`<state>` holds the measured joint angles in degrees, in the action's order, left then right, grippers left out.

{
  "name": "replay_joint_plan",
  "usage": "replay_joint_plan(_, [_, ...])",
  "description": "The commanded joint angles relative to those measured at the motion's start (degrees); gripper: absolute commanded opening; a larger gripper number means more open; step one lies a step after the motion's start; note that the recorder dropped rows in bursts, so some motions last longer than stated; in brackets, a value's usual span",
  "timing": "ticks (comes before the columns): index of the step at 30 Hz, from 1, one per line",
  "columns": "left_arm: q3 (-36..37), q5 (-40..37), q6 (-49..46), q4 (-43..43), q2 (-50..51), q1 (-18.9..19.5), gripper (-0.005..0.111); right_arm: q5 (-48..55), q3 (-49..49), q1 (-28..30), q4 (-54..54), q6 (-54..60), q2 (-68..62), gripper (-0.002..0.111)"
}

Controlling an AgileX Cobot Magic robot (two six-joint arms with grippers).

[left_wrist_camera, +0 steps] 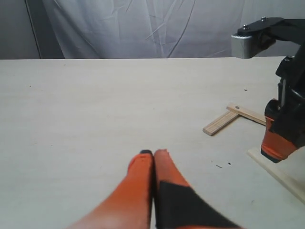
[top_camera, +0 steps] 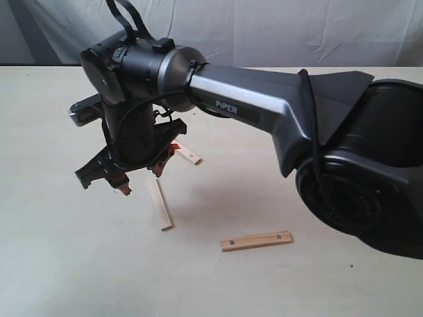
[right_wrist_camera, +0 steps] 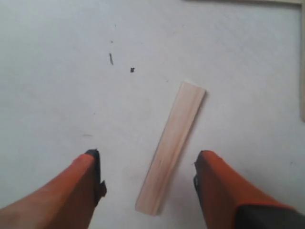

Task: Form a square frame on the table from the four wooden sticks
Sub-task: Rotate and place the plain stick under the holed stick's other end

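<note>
My right gripper (top_camera: 141, 179) reaches across to the left and hangs open over a plain wooden stick (top_camera: 160, 205) lying on the table (top_camera: 59, 251). In the right wrist view that stick (right_wrist_camera: 171, 145) lies lengthwise between the orange fingers (right_wrist_camera: 86, 186), apart from both. A stick with holes (top_camera: 256, 241) lies alone nearer the front. Another stick (top_camera: 190, 154) shows partly behind the gripper. The left wrist view shows a plain stick (left_wrist_camera: 221, 123) meeting a holed one (left_wrist_camera: 248, 113) at a corner. My left gripper (left_wrist_camera: 153, 153) is shut and holds nothing.
The right arm's dark body (top_camera: 344, 152) fills the right of the exterior view. A wrinkled white cloth (top_camera: 264, 26) hangs behind the table. Small dark specks (right_wrist_camera: 110, 58) mark the surface near the stick.
</note>
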<state>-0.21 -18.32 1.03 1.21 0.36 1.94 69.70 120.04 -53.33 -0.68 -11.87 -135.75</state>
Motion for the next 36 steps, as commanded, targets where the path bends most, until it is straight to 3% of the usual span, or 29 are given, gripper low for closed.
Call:
replay_joint_plan(1, [0.21,0.71,-0.02,0.07,-0.36,0.2,0.0,0.05,-0.12,0.32,-1.78,-2.07,-1.15,0.058])
replay_joint_plan(17, [0.21,0.71,-0.02,0.07,-0.36,0.2,0.0,-4.73,-6.38,0.67,1.0,-2.24,-2.78,0.058])
replay_joint_plan(28, [0.21,0.71,-0.02,0.07,-0.36,0.2,0.0,-5.08,-8.32,0.67,1.0,-2.24,-3.36,0.051])
replay_joint_plan(30, [0.21,0.71,-0.02,0.07,-0.36,0.2,0.0,-5.08,-8.32,0.67,1.0,-2.24,-3.55,0.042])
replay_joint_plan(31, [0.21,0.71,-0.02,0.07,-0.36,0.2,0.0,-5.08,-8.32,0.67,0.68,-2.24,-3.6,0.024])
replay_joint_plan(32, [0.21,0.71,-0.02,0.07,-0.36,0.2,0.0,-5.08,-8.32,0.67,0.68,-2.24,-3.6,0.016])
replay_joint_plan(33, [0.21,0.71,-0.02,0.07,-0.36,0.2,0.0,-4.95,-8.32,0.67,-0.41,-2.24,-3.19,0.0])
replay_joint_plan(36, [0.21,0.71,-0.02,0.07,-0.36,0.2,0.0,-5.06,-8.32,0.91,-5.92,-2.24,-1.32,0.0])
